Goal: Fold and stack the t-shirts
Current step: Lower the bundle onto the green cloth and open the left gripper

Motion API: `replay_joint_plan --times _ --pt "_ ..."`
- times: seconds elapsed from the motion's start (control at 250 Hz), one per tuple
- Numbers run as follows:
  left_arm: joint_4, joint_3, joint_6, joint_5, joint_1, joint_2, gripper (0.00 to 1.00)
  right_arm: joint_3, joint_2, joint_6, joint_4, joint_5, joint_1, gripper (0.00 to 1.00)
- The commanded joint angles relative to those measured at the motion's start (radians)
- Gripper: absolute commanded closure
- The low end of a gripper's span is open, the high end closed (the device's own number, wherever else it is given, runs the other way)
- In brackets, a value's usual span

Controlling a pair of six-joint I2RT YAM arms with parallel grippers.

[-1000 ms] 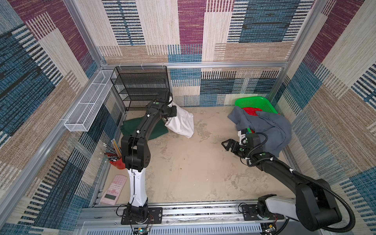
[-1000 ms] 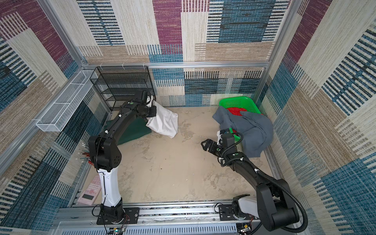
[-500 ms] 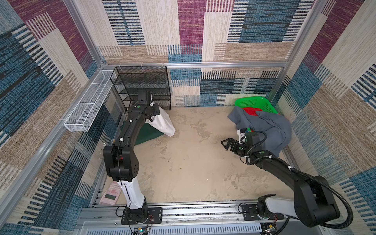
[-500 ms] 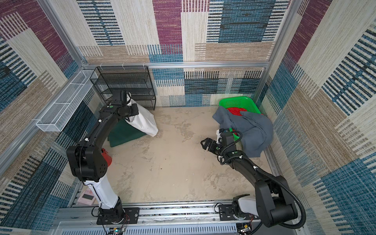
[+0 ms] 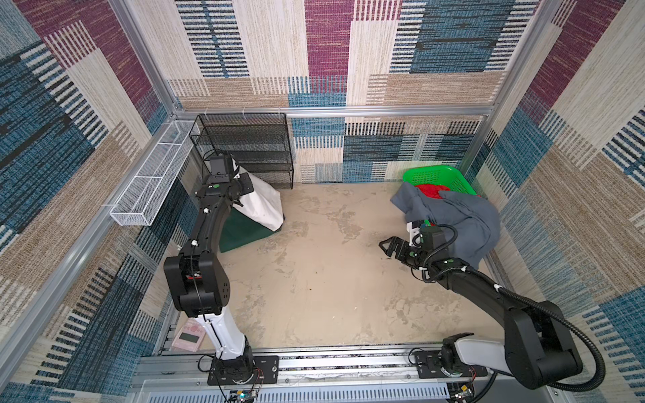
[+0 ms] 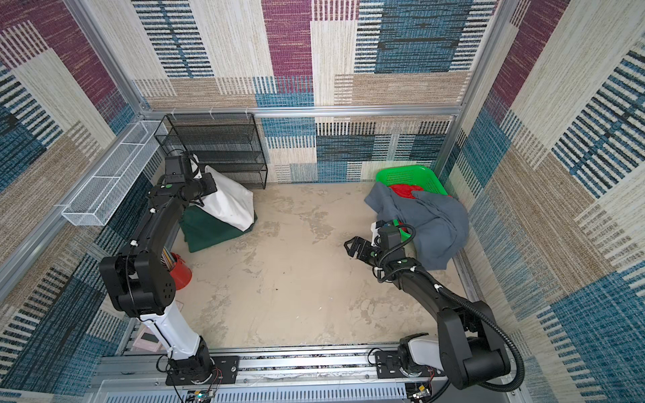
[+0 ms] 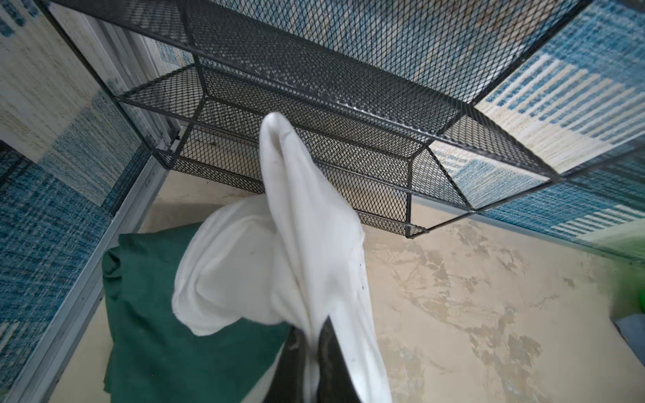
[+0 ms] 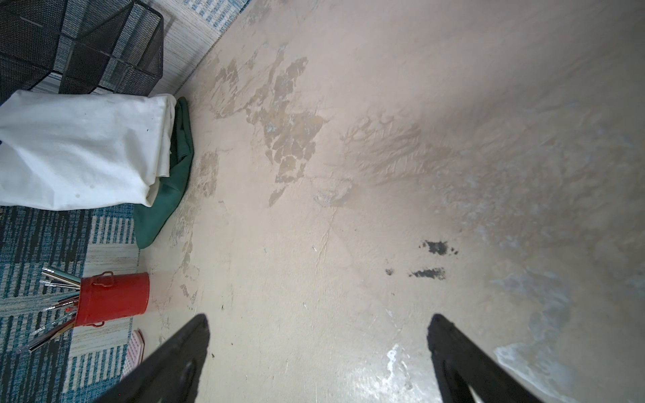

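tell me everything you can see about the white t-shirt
The white t-shirt is soft, plain-looking cotton with a few small dark specks; no print shows. Folded into a bundle, it hangs tilted from the shut left hand, which pinches one bunched edge. Its lower end seems to rest on the folded dark green t-shirt, in front of the black mesh rack.

Three tees: one white tee (image 7: 296, 226) hanging from the left gripper (image 7: 312, 335), one dark green tee (image 7: 157, 314) just below it, one slate grey tee (image 5: 467, 219) right behind the right gripper (image 5: 389, 246). One green basket (image 5: 436, 173) past that, with one red cloth (image 5: 431, 190) inside. One black mesh rack (image 5: 244, 146), one white wire tray (image 5: 150, 188), one red pen pot (image 8: 113, 296), one pink calculator (image 5: 188, 336). Two arms, two grippers.
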Motion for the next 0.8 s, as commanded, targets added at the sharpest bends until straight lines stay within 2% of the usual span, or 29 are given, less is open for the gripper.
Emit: replay_joint_plan --times 0.0,0.248,0.52,0.652,0.688,0.736,0.796 --pt "0.082 -0.004 -0.026 0.038 0.024 -0.006 1.0 0.009 0.002 -0.01 0.023 0.001 0.0 0.02" --pt "0.154 -0.163 -0.058 -0.025 0.048 -0.075 1.0 0.019 0.023 -0.01 0.027 -0.005 -0.001 0.02" --pt "0.188 -0.326 -0.083 -0.23 0.055 -0.137 1.0 0.04 0.039 -0.019 0.017 -0.019 -0.001 0.01" --pt "0.165 -0.353 -0.121 -0.318 0.057 -0.147 1.0 0.043 0.035 -0.022 0.011 -0.015 0.0 0.01" --pt "0.15 -0.352 -0.134 -0.33 0.059 -0.147 0.83 0.041 0.032 -0.02 0.011 -0.015 -0.001 0.01" --pt "0.144 -0.358 -0.139 -0.327 0.059 -0.154 0.67 0.037 0.026 -0.016 0.013 -0.015 -0.001 0.02" --pt "0.162 -0.386 -0.147 -0.315 0.059 -0.17 0.58 0.035 0.025 -0.015 0.014 -0.015 -0.001 0.02"
